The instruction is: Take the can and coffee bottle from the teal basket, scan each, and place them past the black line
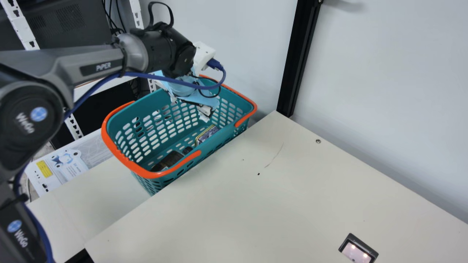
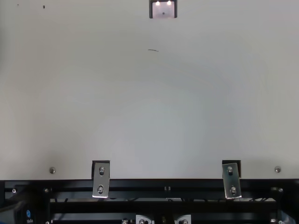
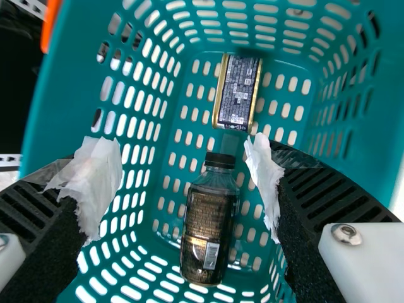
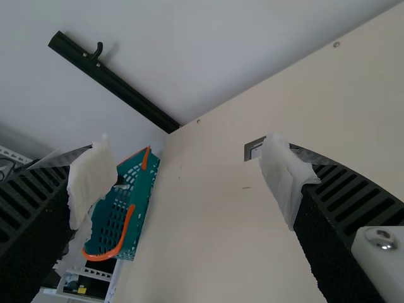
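Note:
My left gripper (image 1: 205,110) reaches over the far rim of the teal basket (image 1: 146,106) in the main view, its tips inside. On the basket floor lie the can (image 1: 207,133) and the dark coffee bottle (image 1: 169,160). In the left wrist view my left gripper (image 3: 184,180) stands open above the basket floor; the black-capped coffee bottle (image 3: 207,230) is lying below and between its tape-wrapped fingers, with the can (image 3: 237,92) on its side beyond the cap. My right gripper (image 4: 180,183) is open and holds nothing in the right wrist view.
A scanner (image 1: 357,250) with a lit window is set in the cream table (image 1: 278,204). The basket's orange handles (image 1: 126,162) lie along its rim. A black post (image 1: 305,54) stands against the wall behind. White shelving (image 1: 22,27) is at the left.

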